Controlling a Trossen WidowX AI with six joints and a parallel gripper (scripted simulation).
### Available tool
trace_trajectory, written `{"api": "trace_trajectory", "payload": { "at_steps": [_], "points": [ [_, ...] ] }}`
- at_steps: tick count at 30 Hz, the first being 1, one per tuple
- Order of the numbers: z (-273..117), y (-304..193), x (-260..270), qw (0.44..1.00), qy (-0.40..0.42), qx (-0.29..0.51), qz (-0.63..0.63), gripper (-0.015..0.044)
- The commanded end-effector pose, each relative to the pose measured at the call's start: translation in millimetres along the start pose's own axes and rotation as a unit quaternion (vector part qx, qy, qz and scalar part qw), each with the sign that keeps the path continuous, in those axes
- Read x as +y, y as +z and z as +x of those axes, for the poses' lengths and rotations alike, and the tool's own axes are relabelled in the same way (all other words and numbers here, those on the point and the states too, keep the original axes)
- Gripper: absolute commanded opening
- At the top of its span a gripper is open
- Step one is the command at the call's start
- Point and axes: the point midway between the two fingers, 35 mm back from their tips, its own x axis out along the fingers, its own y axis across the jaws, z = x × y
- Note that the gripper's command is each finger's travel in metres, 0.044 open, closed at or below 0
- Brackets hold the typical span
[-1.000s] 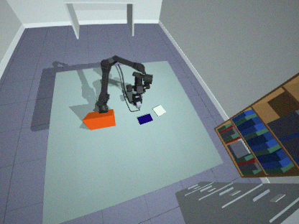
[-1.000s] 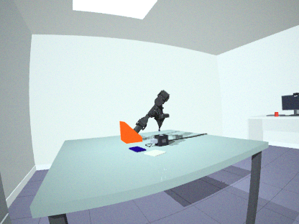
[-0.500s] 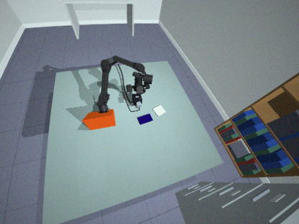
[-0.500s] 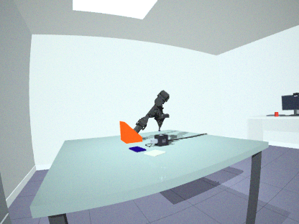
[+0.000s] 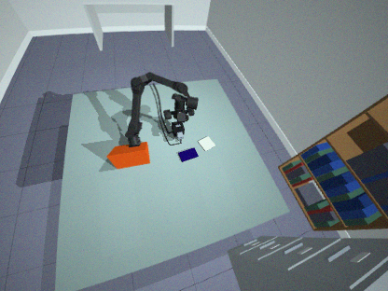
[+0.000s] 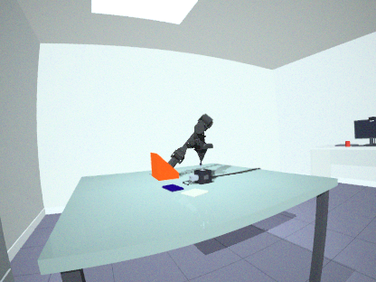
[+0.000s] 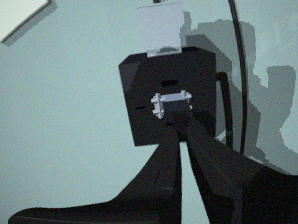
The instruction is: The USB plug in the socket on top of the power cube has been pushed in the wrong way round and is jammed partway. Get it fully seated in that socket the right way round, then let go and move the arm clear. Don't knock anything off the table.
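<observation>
The black power cube [image 5: 177,128] [image 6: 204,176] [image 7: 200,75] stands on the table, with a pale block [image 5: 180,136] [image 6: 193,177] [image 7: 160,27] at one side. The dark USB plug [image 7: 176,109] is at the socket on the cube's top. Light metal edges [image 7: 158,106] show beside and above it in the wrist view. My gripper [image 6: 201,164] [image 7: 181,135] points down over the cube and is shut on the USB plug. The fingertips hide part of the plug; its depth in the socket and which way round it is cannot be told.
An orange wedge-shaped block [image 5: 132,156] [image 6: 164,169] stands beside the arm's base. A dark blue flat square [image 5: 188,155] [image 6: 173,187] and a white flat square [image 5: 206,143] [image 6: 194,192] lie near the cube. A black cable [image 7: 243,85] runs past the cube's right in the wrist view.
</observation>
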Motion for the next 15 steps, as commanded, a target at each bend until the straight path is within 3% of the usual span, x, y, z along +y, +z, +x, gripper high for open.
{"api": "trace_trajectory", "payload": {
  "at_steps": [1, 15],
  "points": [
    [1.0, -0.3, 0.6, 1.000, 0.001, 0.004, 0.000, 0.0000],
    [2.6, -1.5, 0.5, 1.000, 0.001, 0.010, 0.001, 0.0000]
  ]
}}
